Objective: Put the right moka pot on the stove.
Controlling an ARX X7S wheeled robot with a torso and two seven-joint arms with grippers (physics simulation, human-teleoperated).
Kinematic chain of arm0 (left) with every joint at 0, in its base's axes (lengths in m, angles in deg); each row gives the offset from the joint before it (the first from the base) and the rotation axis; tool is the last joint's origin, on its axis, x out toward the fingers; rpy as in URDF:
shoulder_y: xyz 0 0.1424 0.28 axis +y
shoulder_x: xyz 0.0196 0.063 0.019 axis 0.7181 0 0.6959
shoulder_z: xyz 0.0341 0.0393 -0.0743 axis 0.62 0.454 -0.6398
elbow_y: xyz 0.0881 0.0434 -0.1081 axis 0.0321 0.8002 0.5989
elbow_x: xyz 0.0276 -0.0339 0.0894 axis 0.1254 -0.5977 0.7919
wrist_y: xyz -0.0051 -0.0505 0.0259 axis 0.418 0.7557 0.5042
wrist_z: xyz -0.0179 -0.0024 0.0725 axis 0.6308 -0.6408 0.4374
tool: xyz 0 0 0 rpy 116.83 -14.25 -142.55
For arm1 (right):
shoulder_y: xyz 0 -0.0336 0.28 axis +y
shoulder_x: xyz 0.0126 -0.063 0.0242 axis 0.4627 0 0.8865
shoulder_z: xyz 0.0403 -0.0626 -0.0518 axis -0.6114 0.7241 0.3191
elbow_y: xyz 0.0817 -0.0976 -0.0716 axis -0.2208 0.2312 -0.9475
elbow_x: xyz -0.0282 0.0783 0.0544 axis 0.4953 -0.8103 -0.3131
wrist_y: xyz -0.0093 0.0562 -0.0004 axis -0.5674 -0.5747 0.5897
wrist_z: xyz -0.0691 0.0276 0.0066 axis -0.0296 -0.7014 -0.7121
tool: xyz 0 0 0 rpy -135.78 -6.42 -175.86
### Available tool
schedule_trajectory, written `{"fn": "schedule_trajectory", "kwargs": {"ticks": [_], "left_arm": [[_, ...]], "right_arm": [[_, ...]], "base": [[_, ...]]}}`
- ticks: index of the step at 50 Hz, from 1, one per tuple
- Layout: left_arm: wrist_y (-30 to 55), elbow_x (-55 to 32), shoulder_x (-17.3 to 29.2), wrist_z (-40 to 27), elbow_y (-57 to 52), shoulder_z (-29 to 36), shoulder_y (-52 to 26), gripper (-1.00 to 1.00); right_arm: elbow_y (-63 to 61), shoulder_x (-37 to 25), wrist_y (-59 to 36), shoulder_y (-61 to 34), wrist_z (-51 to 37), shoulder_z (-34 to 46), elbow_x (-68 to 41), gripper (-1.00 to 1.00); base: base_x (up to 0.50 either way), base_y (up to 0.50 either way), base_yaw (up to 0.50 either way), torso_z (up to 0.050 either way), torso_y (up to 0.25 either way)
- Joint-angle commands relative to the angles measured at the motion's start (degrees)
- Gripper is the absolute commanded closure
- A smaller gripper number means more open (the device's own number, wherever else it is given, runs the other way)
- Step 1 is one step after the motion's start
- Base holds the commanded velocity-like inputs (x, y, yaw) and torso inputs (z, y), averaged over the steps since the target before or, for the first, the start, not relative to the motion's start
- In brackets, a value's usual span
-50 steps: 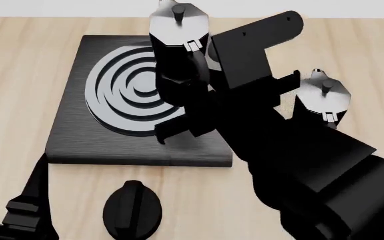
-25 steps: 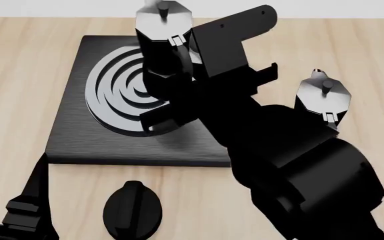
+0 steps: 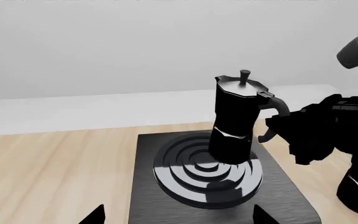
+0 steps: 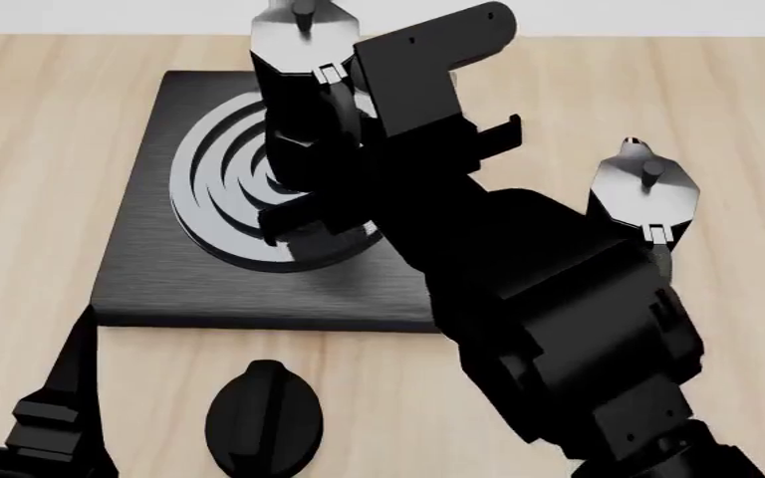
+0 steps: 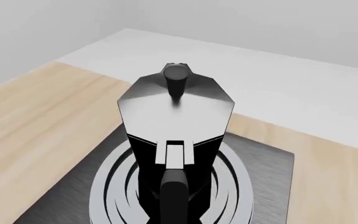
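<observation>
The right moka pot (image 4: 296, 95), glossy black with a silvery lid and knob, hangs upright just over the burner rings of the stove (image 4: 156, 269). My right gripper (image 4: 343, 119) is shut on its black handle (image 5: 175, 196). From the left wrist view the pot (image 3: 235, 121) stands above the rings' far right part, with a shadow under it on the stove (image 3: 145, 186). My left gripper (image 3: 179, 217) is open and holds nothing, low at the stove's near edge; its arm (image 4: 51, 418) shows at bottom left.
A look-alike moka pot (image 4: 641, 189) stands on the wooden table right of the stove, close beside my right forearm (image 4: 556, 299). A small black round knob (image 4: 266, 418) sits in front of the stove. Bare wood (image 4: 37, 149) lies left of the slab.
My right arm has carried the pot a little leftward over the burner rings. The other pot and the left arm have not moved.
</observation>
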Motion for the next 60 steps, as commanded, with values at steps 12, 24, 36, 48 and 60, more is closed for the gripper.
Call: {"fn": "schedule_trajectory", "kwargs": {"ticks": [12, 24, 36, 48, 60], "left_arm": [[-0.09, -0.32, 0.32, -0.39, -0.02, 0.39, -0.33, -1.0], [-0.32, -0.38, 0.51, -0.63, -0.17, 0.49, -0.29, -1.0], [-0.93, 0.18, 0.6, -0.39, -0.09, 0.65, 0.16, -1.0], [-1.09, -0.61, 0.83, -0.88, -0.17, 0.45, -0.11, -1.0], [-1.06, -0.71, 0.89, -1.09, -0.16, 0.75, -0.46, -1.0]], "right_arm": [[9.79, 4.1, 5.68, -3.29, 4.23, 1.25, 3.24, 1.0], [15.17, 6.01, 8.7, -4.33, 6.08, 2.2, 4.32, 1.0], [21.51, 8.12, 12.19, -5.05, 8.13, 3.4, 5.59, 1.0], [28.13, 10.0, 16.16, -5.96, 11.13, 4.62, 6.58, 1.0], [33.59, 11.53, 19.08, -6.67, 13.65, 5.86, 6.94, 1.0]], "base": [[0.0, 0.0, 0.0, 0.0, 0.001], [0.0, 0.0, 0.0, 0.0, 0.001], [0.0, 0.0, 0.0, 0.001, 0.001], [0.0, 0.0, 0.0, 0.0, 0.001], [0.0, 0.0, 0.0, 0.0, 0.001]]}}
